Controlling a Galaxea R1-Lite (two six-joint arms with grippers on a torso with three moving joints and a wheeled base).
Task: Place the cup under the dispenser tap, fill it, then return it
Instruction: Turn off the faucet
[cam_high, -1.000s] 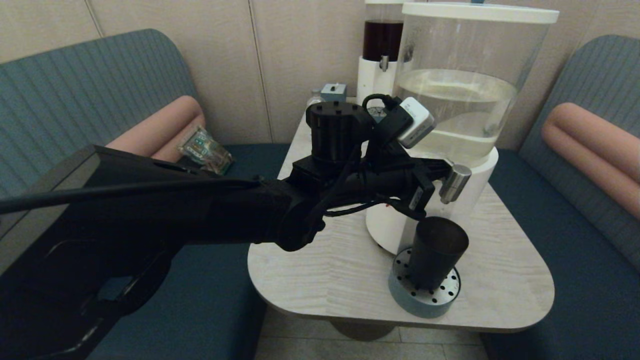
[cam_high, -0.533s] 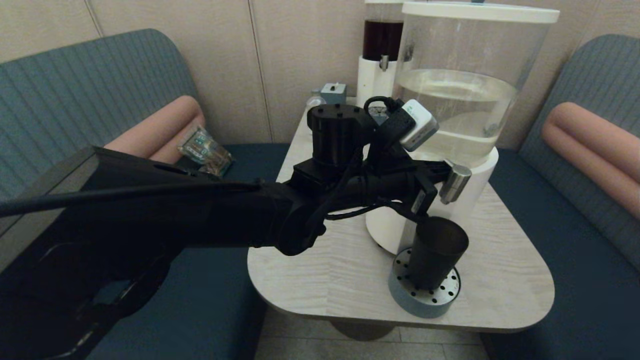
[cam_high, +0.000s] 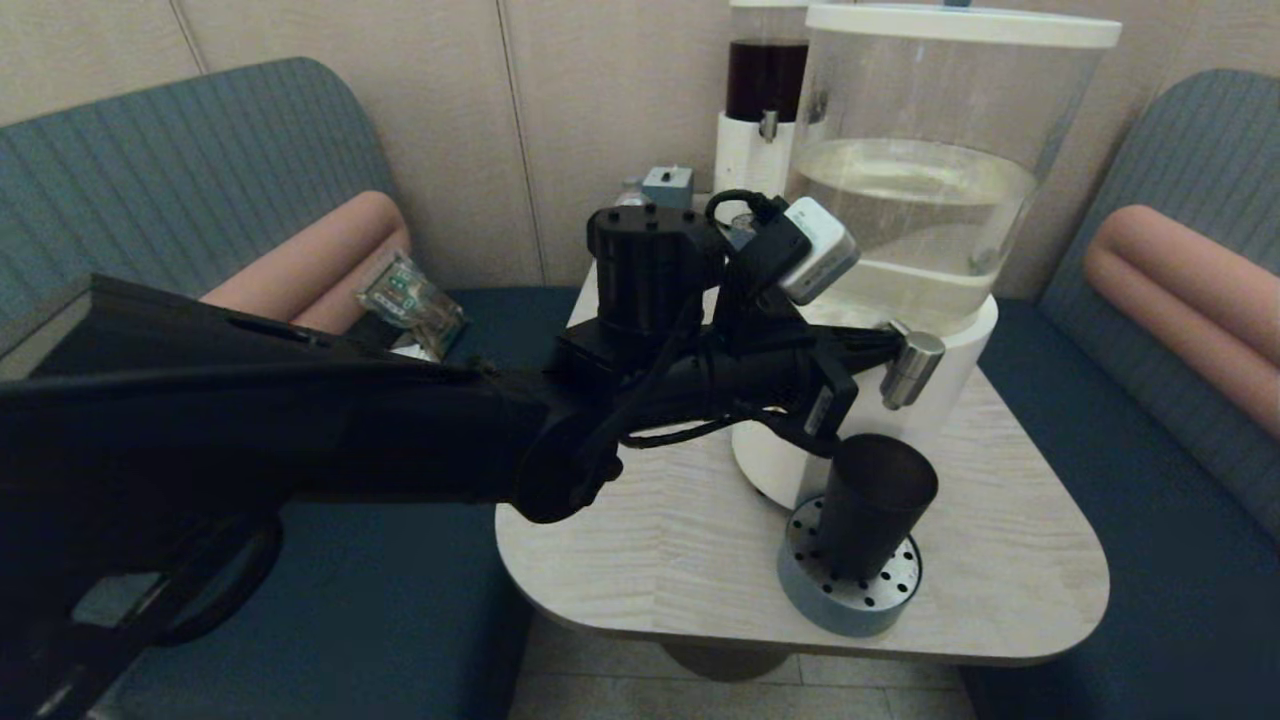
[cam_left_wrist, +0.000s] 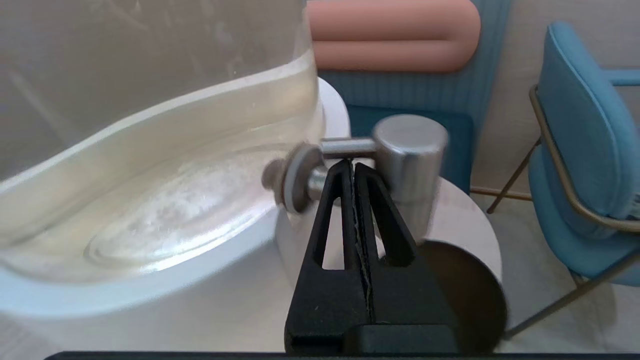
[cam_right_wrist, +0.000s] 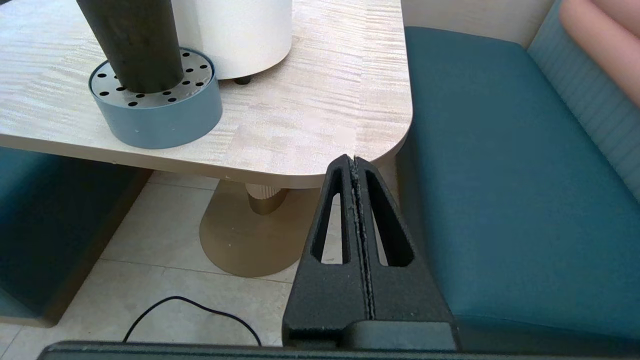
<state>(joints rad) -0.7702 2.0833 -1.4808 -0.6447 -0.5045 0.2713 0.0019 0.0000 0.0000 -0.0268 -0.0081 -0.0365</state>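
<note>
The black cup (cam_high: 872, 505) stands upright on a round blue-grey perforated drip tray (cam_high: 850, 605), right below the steel dispenser tap (cam_high: 912, 368) of the big clear dispenser (cam_high: 920, 180). My left gripper (cam_high: 885, 343) reaches across from the left and is shut with nothing in it. In the left wrist view its tips (cam_left_wrist: 351, 162) sit at the thin rod just behind the tap (cam_left_wrist: 411, 150), above the cup's dark mouth (cam_left_wrist: 465, 295). My right gripper (cam_right_wrist: 354, 159) is shut and empty, low by the table's near right corner, off to the side of the cup (cam_right_wrist: 132, 45).
A smaller dark-liquid dispenser (cam_high: 765, 90) and a small grey box (cam_high: 667, 185) stand at the back of the wooden table (cam_high: 650, 540). Teal benches flank it, with a clear packet (cam_high: 410, 295) on the left one. A cable (cam_right_wrist: 190, 310) lies on the floor.
My left arm has shifted a little to the left and its elbow has dropped, while the shut tips stay by the tap. The cup has not moved.
</note>
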